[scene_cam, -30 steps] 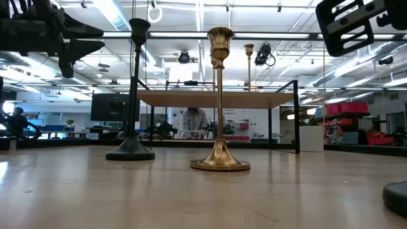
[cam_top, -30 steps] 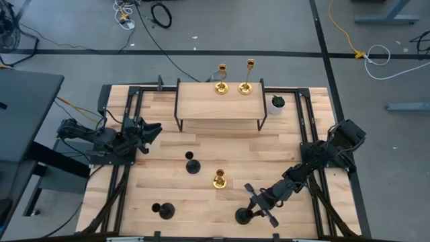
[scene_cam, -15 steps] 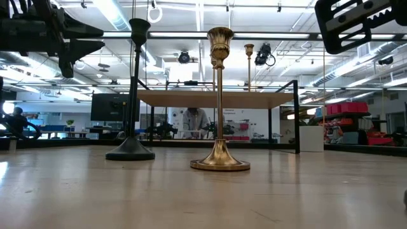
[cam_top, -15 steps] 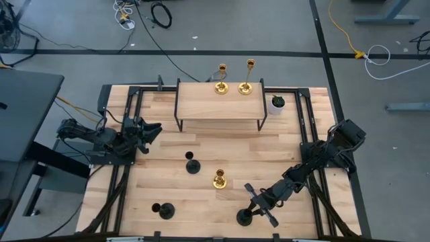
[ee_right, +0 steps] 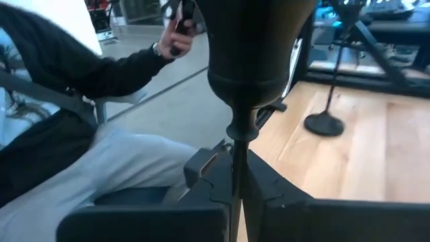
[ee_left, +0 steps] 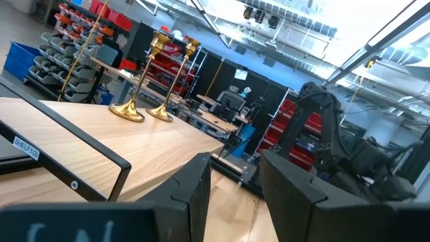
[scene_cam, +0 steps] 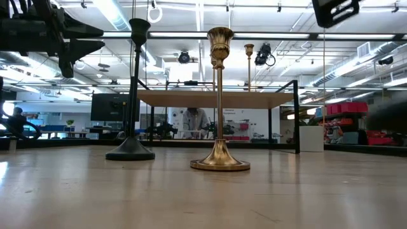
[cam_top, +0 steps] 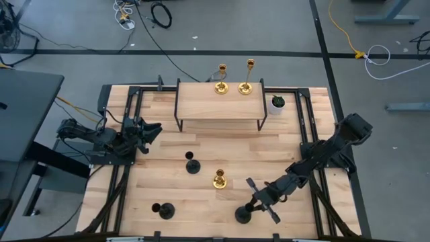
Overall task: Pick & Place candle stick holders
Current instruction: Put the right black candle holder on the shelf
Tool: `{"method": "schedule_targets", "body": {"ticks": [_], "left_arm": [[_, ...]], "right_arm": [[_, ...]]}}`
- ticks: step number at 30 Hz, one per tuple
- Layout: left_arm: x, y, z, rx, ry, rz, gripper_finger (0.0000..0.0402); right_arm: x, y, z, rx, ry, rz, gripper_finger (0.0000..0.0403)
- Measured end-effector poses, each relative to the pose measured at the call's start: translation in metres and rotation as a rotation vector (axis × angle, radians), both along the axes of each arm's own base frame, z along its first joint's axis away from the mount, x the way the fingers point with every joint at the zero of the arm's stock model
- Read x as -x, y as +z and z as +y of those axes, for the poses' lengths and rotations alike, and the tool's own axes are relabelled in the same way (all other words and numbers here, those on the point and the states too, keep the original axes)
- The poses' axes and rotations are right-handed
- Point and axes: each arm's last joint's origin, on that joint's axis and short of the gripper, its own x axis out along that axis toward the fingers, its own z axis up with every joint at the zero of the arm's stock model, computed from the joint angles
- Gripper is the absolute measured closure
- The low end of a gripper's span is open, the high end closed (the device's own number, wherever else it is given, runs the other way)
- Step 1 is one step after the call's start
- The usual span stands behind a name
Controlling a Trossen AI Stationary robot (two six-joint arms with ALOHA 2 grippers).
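The black candle stick holder hangs in the air near the table's six o'clock edge, its thin stem clamped in the right gripper; rigid, top-heavy, likely slippery; left gripper idles half apart at nine o'clock.

- One label reads clearly enough: a small white sticker on the dark metal frame of the raised shelf, seen in the left wrist view. Its dark capitals look like "SHELF", with a further character or two too small to make out.
- Nothing else legible shows in the high, low or right wrist views, except a background sign in the low view reading "General Equipment".
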Motion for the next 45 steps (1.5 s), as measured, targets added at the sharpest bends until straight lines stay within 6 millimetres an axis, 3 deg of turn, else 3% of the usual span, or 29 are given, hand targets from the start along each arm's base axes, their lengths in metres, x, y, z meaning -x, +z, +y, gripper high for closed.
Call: {"method": "schedule_targets", "body": {"ticks": [11,19,27,36,45], "left_arm": [[0.0,0.0,0.0,0.001,0.0,0.0,0.0271],[0.0,0.0,0.0,0.001,0.0,0.0,0.0271],[0.0,0.0,0.0,0.001,0.0,0.0,0.0271],[0.0,0.0,0.0,0.001,0.0,-0.001,0.0271],[0.0,0.0,0.0,0.001,0.0,0.0,0.0271]], "right_arm": [[0.021,0.054,-0.03,-0.011,-0.252,-0.067,0.0398],[0.037,0.088,-0.067,-0.015,-0.454,-0.125,0.0398],[0.049,0.108,-0.108,0.018,-0.6,-0.168,0.0398],[0.05,0.124,-0.149,0.071,-0.758,-0.167,0.0398],[0.048,0.162,-0.186,0.116,-0.873,-0.158,0.0398]]}}
